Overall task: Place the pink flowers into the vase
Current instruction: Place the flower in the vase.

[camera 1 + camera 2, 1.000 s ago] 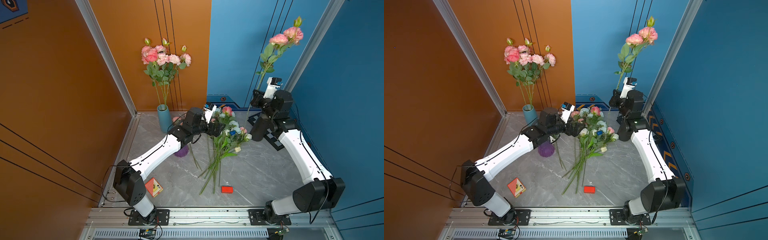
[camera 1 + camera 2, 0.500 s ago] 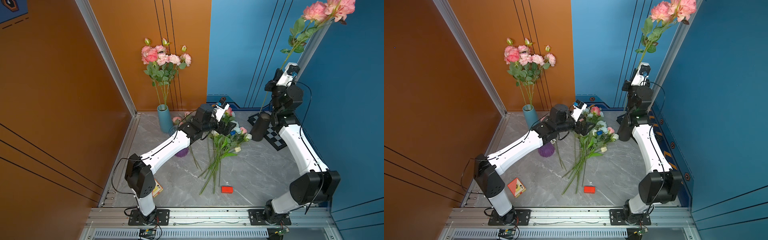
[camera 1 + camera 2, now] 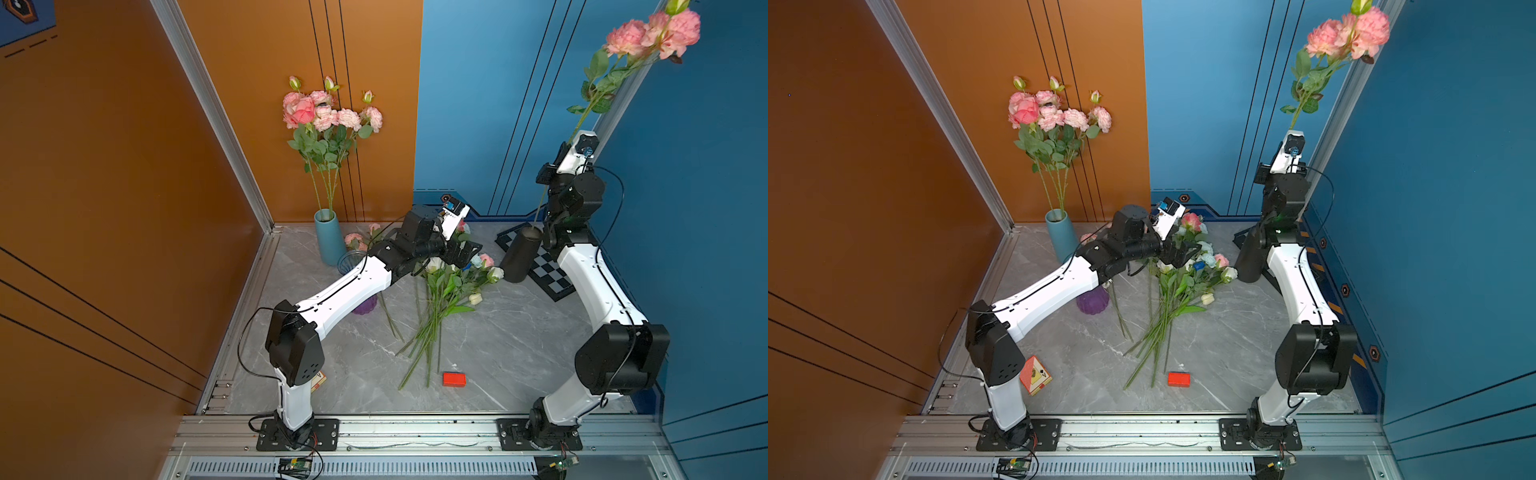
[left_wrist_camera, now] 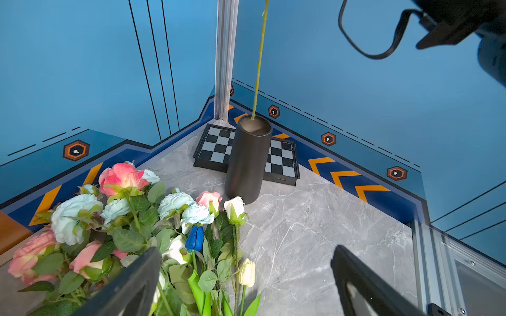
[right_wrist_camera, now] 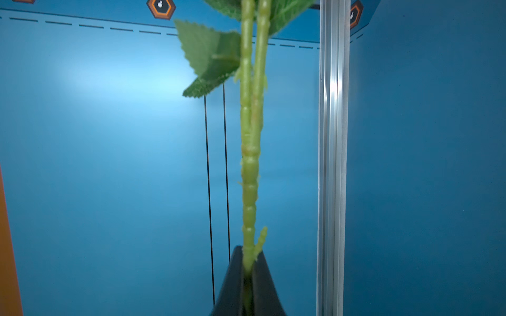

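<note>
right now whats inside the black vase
The lower end of a green stem dips into the black vase, just inside its rim; the right hand is shut on that stem higher up. How deep the tip reaches is hidden by the wall.

Left arm stretched low, left gripper (image 4: 243, 284) jaws wide apart. Right arm raised, right gripper (image 5: 247, 276) clamped, pointing up.
</note>
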Tool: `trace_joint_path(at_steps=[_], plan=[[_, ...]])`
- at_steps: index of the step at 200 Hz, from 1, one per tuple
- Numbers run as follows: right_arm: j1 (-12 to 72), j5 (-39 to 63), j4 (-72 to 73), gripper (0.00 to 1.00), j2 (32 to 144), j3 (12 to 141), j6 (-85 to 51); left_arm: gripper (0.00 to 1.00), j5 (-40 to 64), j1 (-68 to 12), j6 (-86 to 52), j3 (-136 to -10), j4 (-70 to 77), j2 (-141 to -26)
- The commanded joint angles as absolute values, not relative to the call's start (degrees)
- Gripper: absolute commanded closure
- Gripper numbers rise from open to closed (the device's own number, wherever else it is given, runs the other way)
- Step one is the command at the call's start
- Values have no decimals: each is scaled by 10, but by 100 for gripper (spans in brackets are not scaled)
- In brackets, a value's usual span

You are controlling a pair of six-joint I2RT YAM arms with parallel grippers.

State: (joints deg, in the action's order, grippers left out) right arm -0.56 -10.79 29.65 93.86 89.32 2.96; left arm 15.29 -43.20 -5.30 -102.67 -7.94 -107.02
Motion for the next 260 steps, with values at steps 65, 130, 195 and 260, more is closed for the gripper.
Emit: trace_joint_path(at_steps=[65, 130, 195, 260], plan=[[-11, -124, 360, 100, 920, 761, 10, 1, 158, -438, -30, -1015, -72, -1060], [-13, -152, 388, 100, 922, 678, 5, 1, 152, -439, -31, -989, -69, -1042], [-17, -171, 371, 100, 939, 663, -5, 1, 148, -439, -30, -970, -67, -1028], [-24, -182, 337, 97, 933, 656, -23, 1, 115, -434, -44, -959, -82, -1017]])
